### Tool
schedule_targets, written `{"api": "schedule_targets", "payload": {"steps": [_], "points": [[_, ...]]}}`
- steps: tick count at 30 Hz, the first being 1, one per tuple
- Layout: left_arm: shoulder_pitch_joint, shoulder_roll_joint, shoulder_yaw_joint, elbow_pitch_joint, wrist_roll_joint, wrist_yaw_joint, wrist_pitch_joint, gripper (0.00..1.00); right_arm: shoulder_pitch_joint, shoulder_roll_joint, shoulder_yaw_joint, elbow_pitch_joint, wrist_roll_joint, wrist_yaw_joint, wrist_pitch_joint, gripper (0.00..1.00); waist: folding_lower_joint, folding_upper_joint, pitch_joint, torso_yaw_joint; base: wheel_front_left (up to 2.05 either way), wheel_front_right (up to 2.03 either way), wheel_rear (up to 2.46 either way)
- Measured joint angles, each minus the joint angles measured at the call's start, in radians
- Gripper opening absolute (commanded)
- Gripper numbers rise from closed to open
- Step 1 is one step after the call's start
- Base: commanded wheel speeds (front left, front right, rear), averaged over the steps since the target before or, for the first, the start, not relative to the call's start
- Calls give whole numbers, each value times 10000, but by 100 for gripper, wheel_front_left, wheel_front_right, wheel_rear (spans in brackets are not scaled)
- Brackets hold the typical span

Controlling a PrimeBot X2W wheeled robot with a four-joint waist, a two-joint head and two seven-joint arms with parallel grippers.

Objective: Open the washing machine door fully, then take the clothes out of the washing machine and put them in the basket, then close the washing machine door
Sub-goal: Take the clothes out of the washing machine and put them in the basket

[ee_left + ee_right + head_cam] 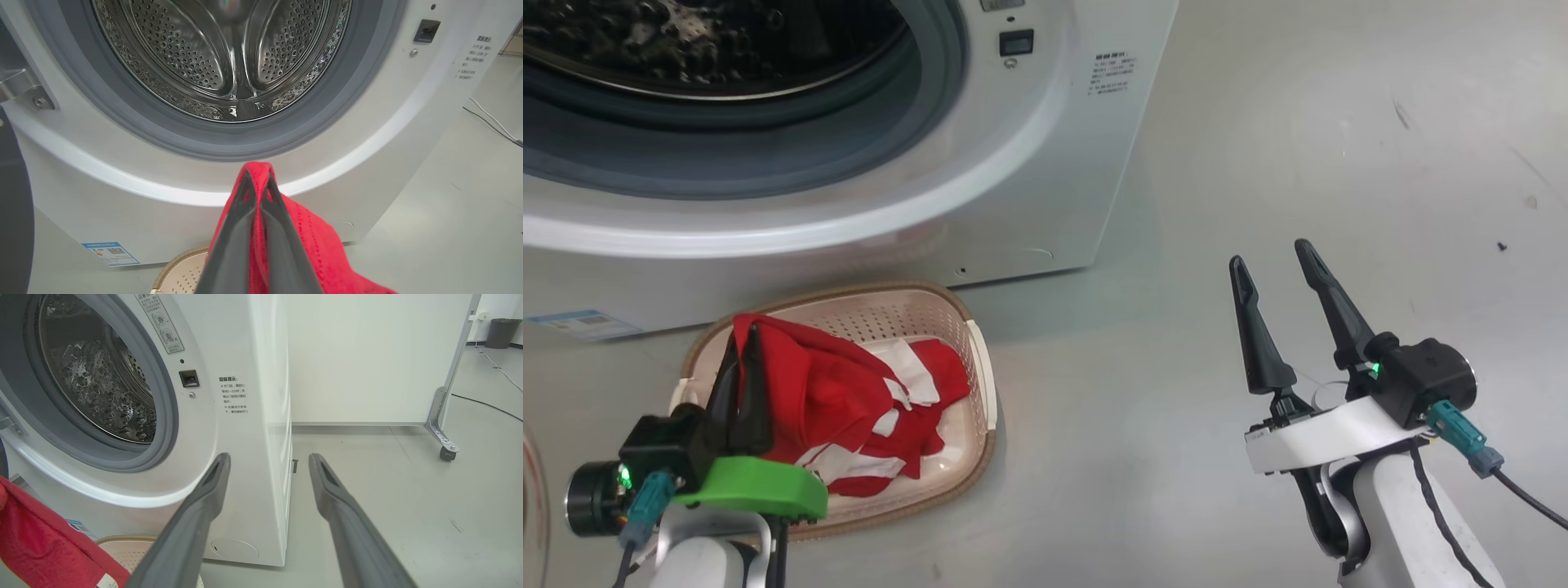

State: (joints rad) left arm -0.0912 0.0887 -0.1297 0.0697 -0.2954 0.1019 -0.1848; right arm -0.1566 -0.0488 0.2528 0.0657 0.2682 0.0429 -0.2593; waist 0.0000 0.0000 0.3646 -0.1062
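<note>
At the foot of one big white front-loading washing machine point(1029, 147), its mouth facing the robot, the dark rim of the round washing machine door point(12, 212) stands swung aside at the left edge of the left wrist view. Next along is the left gripper point(745, 333), its two dark fingers pressed together, pointing up toward the washer and pinching a fold of the bright red, white-striped clothes point(825, 392). The cloth hangs from the fingertips down into a heap, and how many garments make it up cannot be told. That heap lies in the single small cream perforated plastic basket with a brown woven-look rim point(882, 287). It sits on the grey floor point(1258, 122) just beside the machine's front, its long axis running left to right along it. Well apart at the right, the right gripper point(1271, 255) hovers over the floor, fingers spread wide, leaning up and slightly left, holding nothing.
</note>
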Motion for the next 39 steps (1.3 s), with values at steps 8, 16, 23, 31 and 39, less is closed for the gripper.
{"api": "schedule_targets", "payload": {"steps": [8, 16, 23, 31, 39], "points": [[-994, 178, 6, 1329, 0, -105, 443, 0, -501, 0, 171, -316, 412, -12, 0, 100, 0, 0, 996, -340, 0, 0, 0], [-2067, 278, 130, 2915, -307, -309, 989, 0, -1017, 0, 430, -523, 681, -33, 0, 100, 0, 0, 2037, -745, 0, 0, 0], [-2765, 336, 405, 4291, -675, -468, 1521, 0, -1471, 0, 533, -596, 966, -111, 0, 100, 0, 0, 2825, -1140, 0, 0, 0], [-3285, 355, 677, 5639, -1103, -554, 1881, 0, -1700, 0, 518, -631, 1085, -207, 0, 100, 0, 0, 3394, -1548, 0, 0, 0], [-3830, 349, 750, 6466, -1181, -663, 1912, 0, -1791, 0, 510, -602, 1085, -280, 0, 100, 0, 0, 3541, -1609, 0, 0, 0]]}}
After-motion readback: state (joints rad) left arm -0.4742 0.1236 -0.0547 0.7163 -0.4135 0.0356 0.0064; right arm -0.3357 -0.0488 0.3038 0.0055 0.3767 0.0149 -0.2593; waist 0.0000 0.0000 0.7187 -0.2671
